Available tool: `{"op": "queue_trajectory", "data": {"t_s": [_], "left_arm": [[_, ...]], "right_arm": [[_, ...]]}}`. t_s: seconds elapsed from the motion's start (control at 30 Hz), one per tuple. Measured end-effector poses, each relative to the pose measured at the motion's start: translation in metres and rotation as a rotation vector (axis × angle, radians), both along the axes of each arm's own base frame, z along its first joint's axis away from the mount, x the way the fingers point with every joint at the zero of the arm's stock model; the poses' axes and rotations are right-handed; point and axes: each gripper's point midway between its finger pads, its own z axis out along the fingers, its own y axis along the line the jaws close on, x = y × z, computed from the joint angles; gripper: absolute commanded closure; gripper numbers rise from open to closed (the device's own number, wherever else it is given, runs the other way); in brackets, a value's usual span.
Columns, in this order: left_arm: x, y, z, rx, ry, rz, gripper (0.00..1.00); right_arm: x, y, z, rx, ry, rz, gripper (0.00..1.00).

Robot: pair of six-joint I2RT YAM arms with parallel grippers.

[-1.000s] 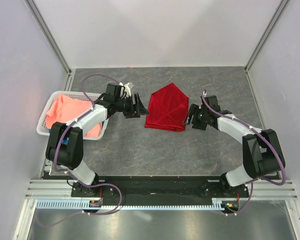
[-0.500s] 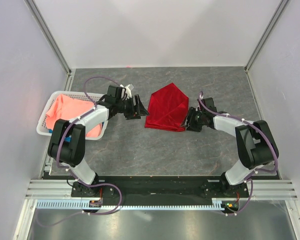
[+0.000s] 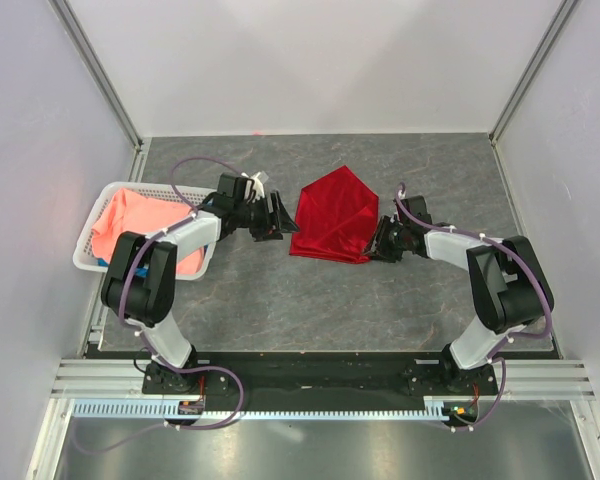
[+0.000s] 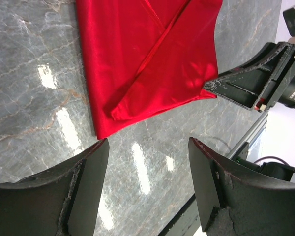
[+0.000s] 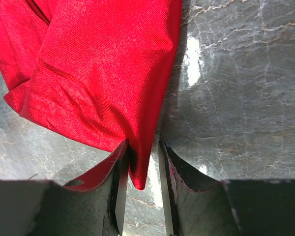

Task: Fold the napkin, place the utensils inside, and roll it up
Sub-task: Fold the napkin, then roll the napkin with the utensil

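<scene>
Right wrist view: shows right gripper (image 5: 143, 145) with fingers narrowly apart, straddling one corner of the napkin (image 5: 98, 64). Cloth pressed against one finger (image 5: 119, 162); sliver of table (image 5: 236, 98) visible between cloth and the other finger, so not clamped. Corner tip hanging down between the two. Finger bases cut off by bottom edge. Napkin's far side cut off at top and left.

Left wrist view: shows left gripper (image 4: 148, 142) spread wide, holding nothing, over bare grey table just beside a folded edge of the napkin (image 4: 147, 54). No contact with cloth. Also catches right gripper (image 4: 246, 88) at the opposite corner, fingertips right at the cloth edge. Contact itself too small to judge from here. Overlapping flaps visible, diagonal seam across the top layer. Layer count not readable.

Top view: puts the napkin (image 3: 330, 215) mid-table, folded to a five-sided shape with point away from the arms. Left gripper (image 3: 276, 215) near its left edge, right gripper (image 3: 382, 240) at its near right corner. Jaw gaps not resolvable at this size. White basket (image 3: 140, 187) at far left of table, partly hidden behind the left arm, holding a salmon-pink cloth (image 3: 130, 225).

Count: two grippers, one red napkin, one basket, one pink cloth.
</scene>
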Motion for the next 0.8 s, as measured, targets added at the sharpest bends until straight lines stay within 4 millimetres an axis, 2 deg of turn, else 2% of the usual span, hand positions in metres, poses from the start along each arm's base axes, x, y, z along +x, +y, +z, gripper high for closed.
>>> {"op": "queue_trajectory", "data": {"t_s": [0.1, 0.33, 0.53, 0.8], "left_arm": [[0.003, -0.001, -0.007, -0.004, 0.006, 0.009, 0.27], [0.002, -0.001, -0.038, 0.0, 0.079, 0.035, 0.26], [-0.001, 0.001, -0.054, 0.017, 0.117, 0.059, 0.26], [0.005, -0.007, -0.055, -0.013, 0.108, 0.059, 0.31]], "right_arm": [[0.0, 0.001, 0.0, 0.003, 0.002, -0.002, 0.63], [0.0, 0.001, 0.0, 0.008, 0.004, -0.001, 0.63], [0.0, 0.001, 0.0, 0.009, 0.003, -0.001, 0.63], [0.0, 0.001, 0.0, 0.009, 0.004, -0.001, 0.63]]}}
